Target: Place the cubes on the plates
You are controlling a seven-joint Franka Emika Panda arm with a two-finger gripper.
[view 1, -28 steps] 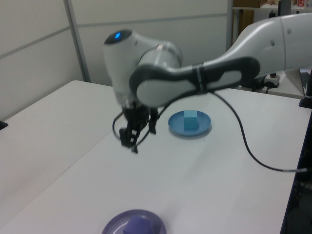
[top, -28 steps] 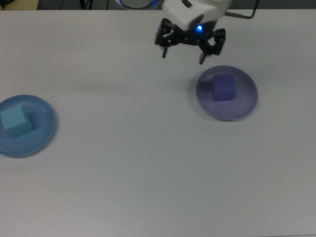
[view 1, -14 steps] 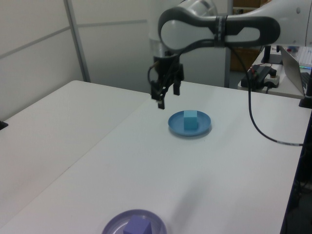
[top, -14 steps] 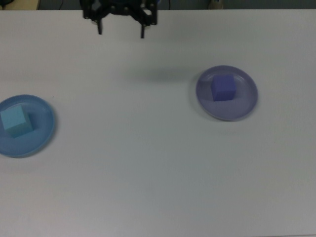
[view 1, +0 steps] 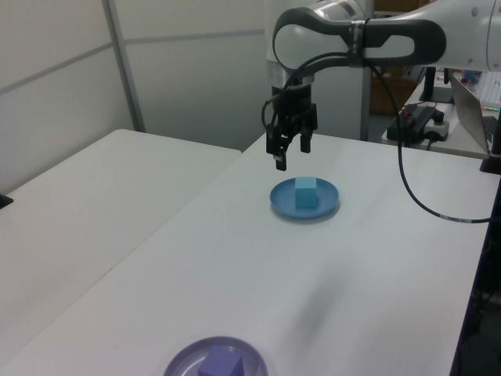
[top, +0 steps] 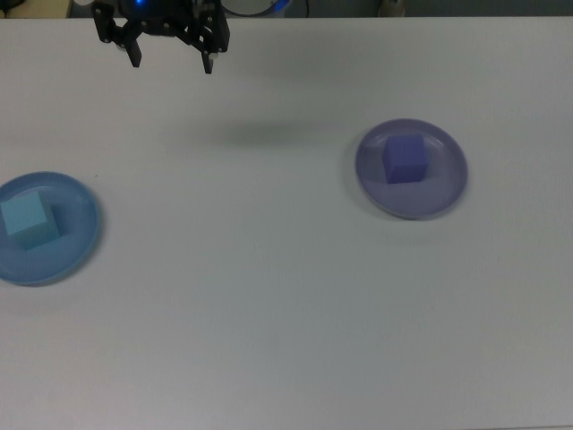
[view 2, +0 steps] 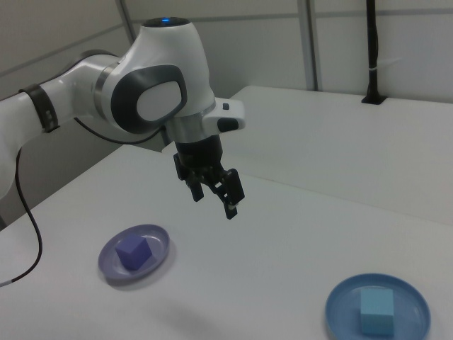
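Note:
The light cyan cube [top: 24, 218] [view 1: 305, 193] [view 2: 376, 310] sits on the blue plate [top: 79, 240] [view 1: 282, 200] [view 2: 410, 301] at the top view's left. On the lavender plate [top: 446, 184] [view 1: 188, 360] [view 2: 159, 244] at the top view's right rests the dark blue-violet cube [top: 405, 159] [view 1: 221, 364] [view 2: 134, 251]. My gripper [top: 172, 63] [view 1: 289, 155] [view 2: 214, 203] hangs open and empty high above the table, near the far edge in the top view, apart from both plates.
The white table [top: 269, 313] carries only the two plates. A second table [view 1: 94, 188] adjoins it at the left view's left. The arm's black cable [view 1: 407, 196] loops over the left view's right side. Equipment stands beyond the table [view 1: 427, 117].
The gripper has swung from high above the table beyond the lavender plate toward the top view's left and far edge, rising higher. Both cubes stay on their plates.

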